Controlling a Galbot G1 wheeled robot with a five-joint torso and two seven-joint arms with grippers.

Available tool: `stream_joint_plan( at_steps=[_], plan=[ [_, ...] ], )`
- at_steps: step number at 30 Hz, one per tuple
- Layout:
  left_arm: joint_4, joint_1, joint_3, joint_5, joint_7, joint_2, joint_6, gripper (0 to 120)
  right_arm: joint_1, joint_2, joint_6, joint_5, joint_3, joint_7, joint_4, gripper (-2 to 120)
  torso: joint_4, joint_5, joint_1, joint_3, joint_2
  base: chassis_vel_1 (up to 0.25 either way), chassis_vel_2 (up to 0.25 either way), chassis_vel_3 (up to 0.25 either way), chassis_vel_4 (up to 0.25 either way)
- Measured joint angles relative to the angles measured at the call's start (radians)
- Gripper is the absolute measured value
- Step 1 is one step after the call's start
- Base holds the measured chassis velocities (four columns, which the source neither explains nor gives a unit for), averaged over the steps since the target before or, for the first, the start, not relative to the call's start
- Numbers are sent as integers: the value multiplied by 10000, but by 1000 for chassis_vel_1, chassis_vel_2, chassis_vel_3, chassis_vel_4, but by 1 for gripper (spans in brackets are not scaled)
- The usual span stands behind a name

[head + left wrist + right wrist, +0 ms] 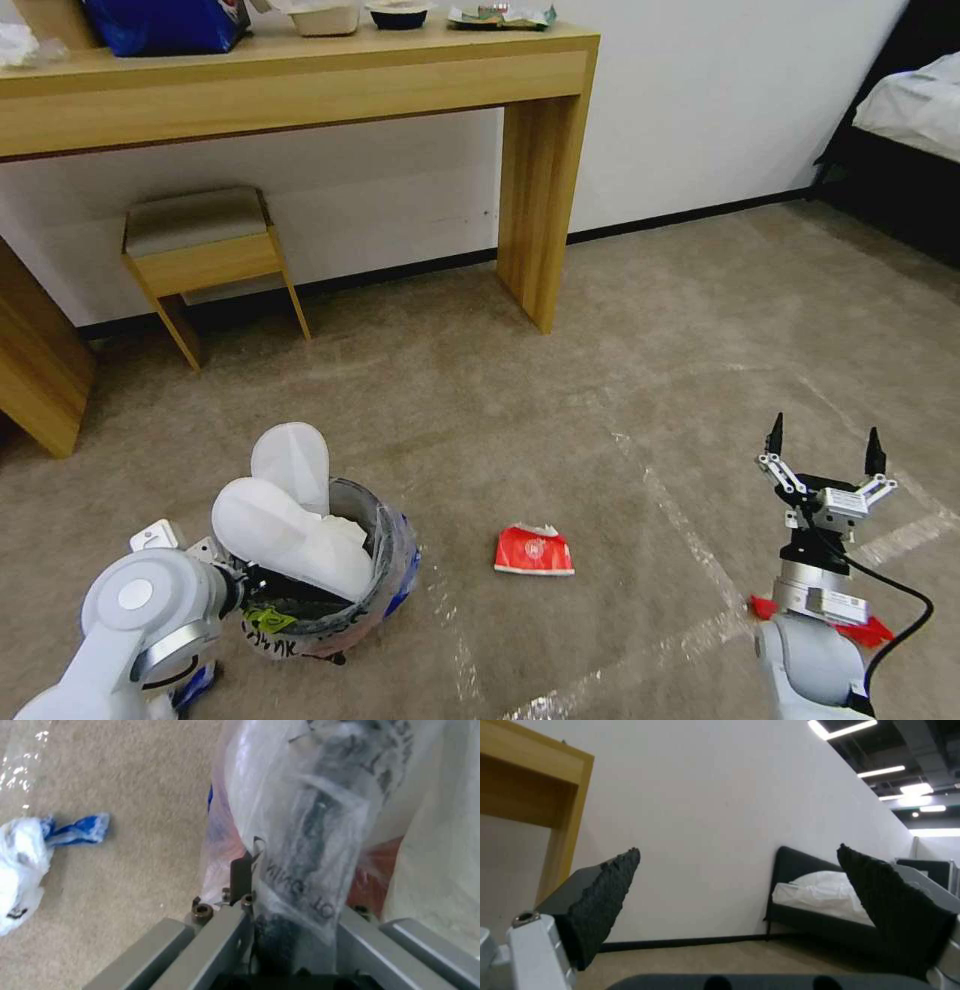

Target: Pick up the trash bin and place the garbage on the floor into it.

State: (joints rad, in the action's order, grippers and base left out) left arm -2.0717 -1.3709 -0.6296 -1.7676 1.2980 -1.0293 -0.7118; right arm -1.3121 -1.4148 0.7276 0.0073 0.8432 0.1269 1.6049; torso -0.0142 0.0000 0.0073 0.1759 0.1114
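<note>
1. Lowest in the head view, at lower left, we see our left end effector (235, 590) clamped on the near rim of the trash bin (385, 570); in the left wrist view its fingers (241, 877) pinch the crinkled clear bag and the scribbled wall between them.
2. The trash bin is a small round bucket with black scribbles, a blue patch on its side and a clear liner. It tilts toward the lower left of the frame, its mouth facing up and toward us.
3. Two white slipper soles (285, 510) stand in the bin, their long axes running upward and leaning toward the upper left, rounded ends above the rim.
4. At lower right, our right end effector (825, 445) points upward with its black fingers spread wide and nothing between them. A bit of red litter (872, 632) lies on the floor (640, 360) just behind that arm.
5. Between the two arms, just right of the bin, a squashed red carton (534, 551) lies flat on the carpet, long axis roughly left to right, well apart from both end effectors.
6. In the left wrist view a crumpled white and blue piece (30, 851) lies on the carpet beside the bin.
7. Farther off stand a wooden stool (205, 255) and the tabletop (300, 85) against the wall.
</note>
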Motion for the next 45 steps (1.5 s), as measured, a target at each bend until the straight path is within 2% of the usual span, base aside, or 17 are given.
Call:
stream_joint_plan(
  at_steps=[5,9,10,11,13,14,16,17,18,19,21,25,27,31,33,39,45],
  plan=[
    [17,29,7,-2,-4,8,0,0,218,266,52,-52,90,-98,-163,100,0,2,-2,-3,0,-27,34,32,-30],
    [26,16,-9,-27,-11,53,-1,0,371,1132,-72,488,241,-1039,-248,100,0,0,-4,-4,1,40,-14,-20,17],
    [31,13,-17,-50,-13,68,-1,0,452,1812,-189,647,358,-1772,-445,100,1,4,-3,-4,1,0,0,0,0],
    [31,13,-17,-50,-13,68,-1,0,452,1812,-189,647,358,-1772,-445,100,1,4,-3,-4,1,0,0,0,0],
    [40,6,-23,-65,-22,82,-4,0,534,3384,-366,992,402,-2902,-1071,100,1,4,-3,-3,0,0,0,0,0],
    [40,6,-23,-65,-22,82,-4,0,534,3384,-366,992,402,-2902,-1071,100,1,4,-3,-3,0,0,0,0,0],
    [40,6,-21,-69,-50,91,-8,0,806,4756,-517,1376,314,-3824,-1958,100,-4,-4,-3,-4,1,0,0,0,0],
    [40,6,-21,-69,-50,91,-8,0,806,4756,-517,1376,314,-3824,-1958,100,-4,-4,-3,-4,1,0,0,0,0],
    [41,7,-8,-66,-76,91,-9,0,1140,5405,-478,1470,157,-4444,-2651,100,-3,7,-3,-3,0,0,0,0,0],
    [41,7,-8,-66,-76,91,-9,0,1140,5405,-478,1470,157,-4444,-2651,100,-3,7,-3,-3,0,0,0,0,0],
    [39,9,-4,-59,-103,78,-16,0,1743,6568,-148,1523,-270,-6060,-4106,100,2,0,-3,-3,0,0,0,0,0],
    [41,-6,-3,-33,-137,54,-28,0,2157,7265,259,1390,-823,-7212,-5087,100,0,4,-3,-3,0,0,0,0,0],
    [46,-10,3,-20,-159,31,-34,0,2572,7917,646,1310,-1861,-8121,-5969,100,0,5,-3,-3,0,0,0,0,0],
    [48,6,28,-7,-163,12,-36,0,3012,8514,784,1372,-3132,-8778,-6817,100,1,5,-3,-3,0,0,0,0,0],
    [56,15,64,10,-164,-12,-36,0,3470,8879,831,1141,-4101,-9776,-7667,100,0,4,-3,-3,0,0,0,0,0],
    [94,10,140,69,-171,-64,-36,0,3577,9138,834,250,-4624,-11154,-7968,100,0,-1,-3,-3,1,0,0,0,0],
    [85,27,190,79,-176,-63,-36,0,3548,8915,834,-155,-4725,-11620,-8654,100,0,1,-3,-3,0,0,0,0,0]
  ],
)
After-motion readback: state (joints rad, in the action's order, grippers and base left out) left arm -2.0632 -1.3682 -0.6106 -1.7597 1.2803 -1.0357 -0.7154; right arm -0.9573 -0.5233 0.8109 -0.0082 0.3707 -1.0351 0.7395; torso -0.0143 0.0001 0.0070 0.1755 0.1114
